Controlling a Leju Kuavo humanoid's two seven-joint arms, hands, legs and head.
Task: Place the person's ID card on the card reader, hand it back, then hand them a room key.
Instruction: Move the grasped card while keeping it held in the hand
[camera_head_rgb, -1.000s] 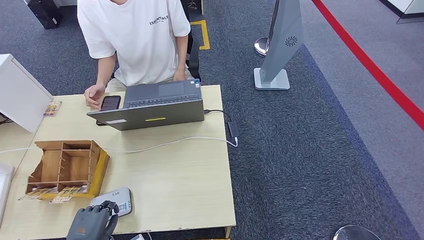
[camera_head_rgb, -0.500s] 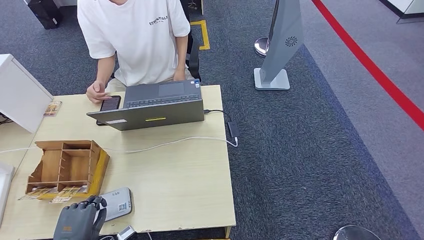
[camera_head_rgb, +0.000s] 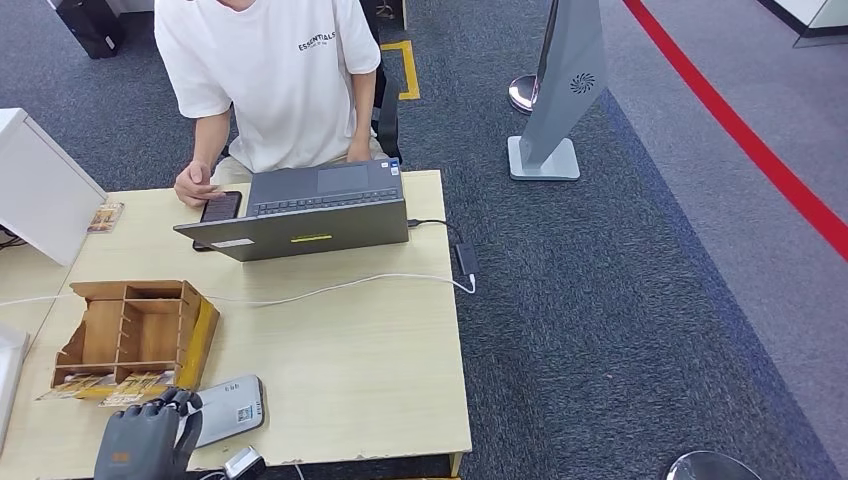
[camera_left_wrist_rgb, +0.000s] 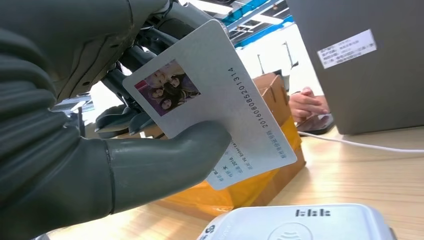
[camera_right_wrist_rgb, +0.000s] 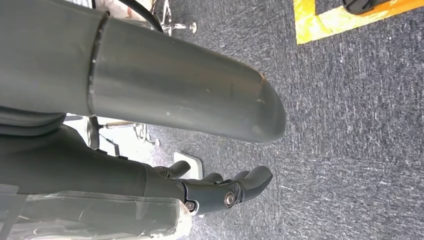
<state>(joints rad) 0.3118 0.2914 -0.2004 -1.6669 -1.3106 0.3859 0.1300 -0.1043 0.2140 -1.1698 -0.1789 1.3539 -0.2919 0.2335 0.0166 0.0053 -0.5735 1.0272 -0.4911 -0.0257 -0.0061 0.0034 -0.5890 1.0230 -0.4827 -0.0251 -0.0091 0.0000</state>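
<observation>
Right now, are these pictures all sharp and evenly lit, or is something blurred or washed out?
Head view: even light, sharp across the table and laptop. Left wrist view: the ID card in the left hand reads crisply, but the bright area behind it is washed out and the card reader looks slightly soft. Right wrist view: the right hand is dark against well-lit carpet.

Office/reception mock-up: wooden desk (camera_head_rgb: 350, 340), laptop (camera_head_rgb: 310, 210) upper centre, card reader (camera_head_rgb: 230, 408) lower left, grey carpet (camera_head_rgb: 620, 300), red barrier belt (camera_head_rgb: 740, 130).

robot hand (camera_left_wrist_rgb: 75, 165) pinching id card (camera_left_wrist_rgb: 210, 102), card reader (camera_left_wrist_rgb: 300, 222) beneath
</observation>
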